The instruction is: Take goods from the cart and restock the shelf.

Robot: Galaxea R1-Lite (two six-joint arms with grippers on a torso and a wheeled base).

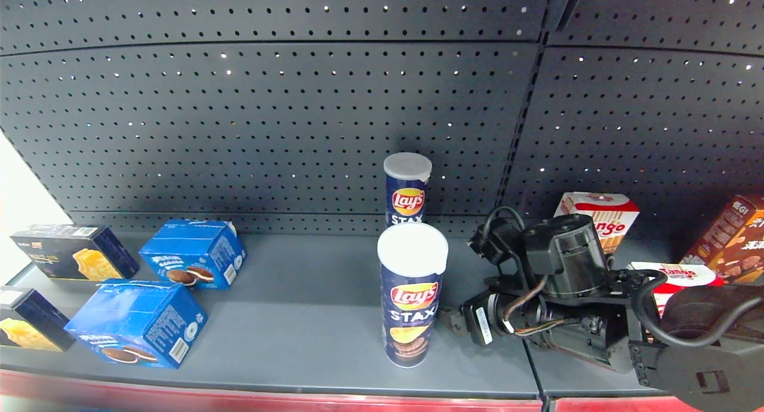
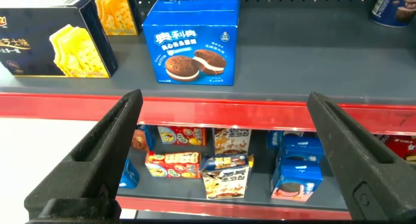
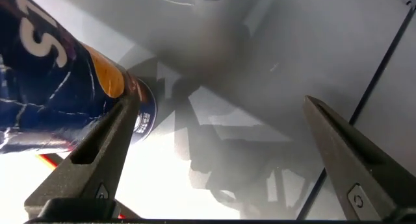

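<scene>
Since the front chip can is set upright on the shelf, rowed before a second can, the right gripper is held spread just beside it. The left gripper is spread, empty, near the shelf edge.

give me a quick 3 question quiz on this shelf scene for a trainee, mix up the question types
1. True or false: both chip cans stand upright.
2. How many blue cookie boxes does the head view show? A one, B two, C four.
3. Fill in: the right gripper, beside the front can, has its fingers ____.

Key: 1 true; 2 B; 3 open.
</scene>
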